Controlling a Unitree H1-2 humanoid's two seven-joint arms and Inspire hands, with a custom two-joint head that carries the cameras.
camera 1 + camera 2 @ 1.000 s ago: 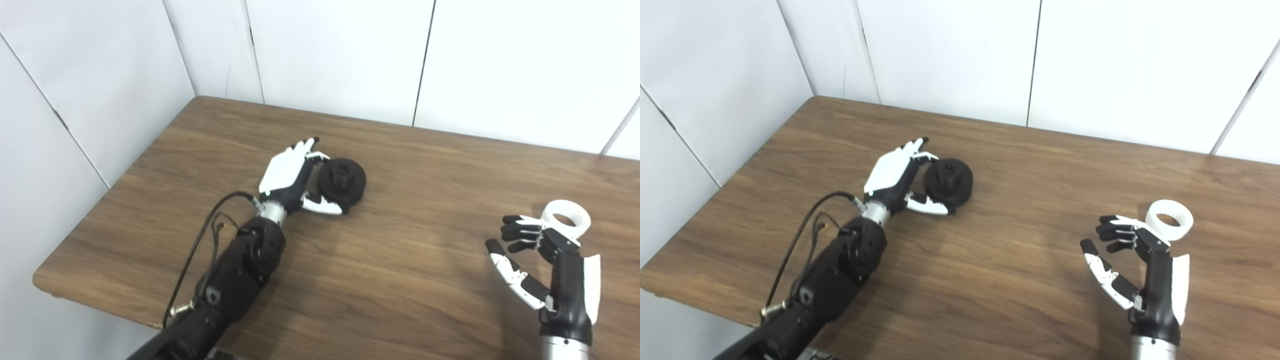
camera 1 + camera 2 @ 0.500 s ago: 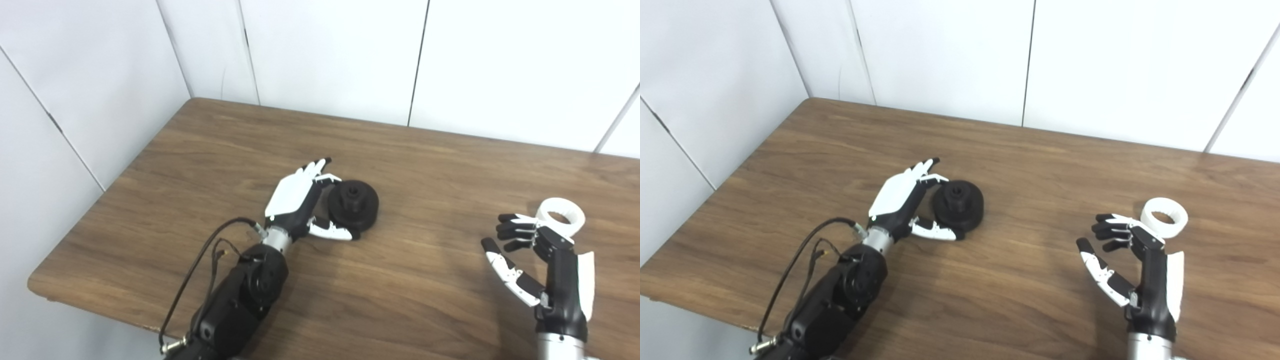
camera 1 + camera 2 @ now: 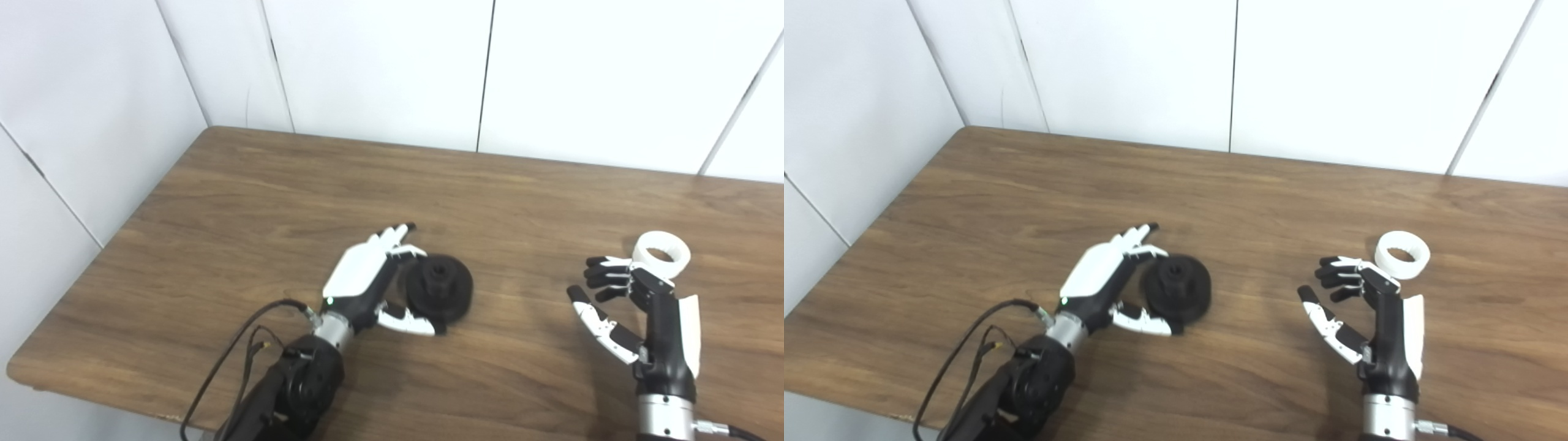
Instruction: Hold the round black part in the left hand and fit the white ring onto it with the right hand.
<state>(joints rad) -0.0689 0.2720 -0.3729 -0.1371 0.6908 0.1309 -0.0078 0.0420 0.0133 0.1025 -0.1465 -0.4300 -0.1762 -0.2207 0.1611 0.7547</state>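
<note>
The round black part (image 3: 440,289) with a raised hub is tilted just above the wooden table (image 3: 245,202), near its middle. My left hand (image 3: 362,283) grips it from the left: the fingers (image 3: 401,245) lie over its far rim and the thumb (image 3: 410,323) is under its near rim. The white ring (image 3: 661,252) lies flat on the table at the right. My right hand (image 3: 625,301) stands upright just in front and to the left of the ring, open with curled fingers, holding nothing and apart from it.
White wall panels (image 3: 380,67) close off the table's back and left sides. The table's near edge (image 3: 92,398) runs along the bottom left. A black cable (image 3: 245,343) loops off my left forearm.
The camera has shifted. Beyond that shift, my left hand and the black part have come together toward the near edge and rightward. Right hand and ring keep their places.
</note>
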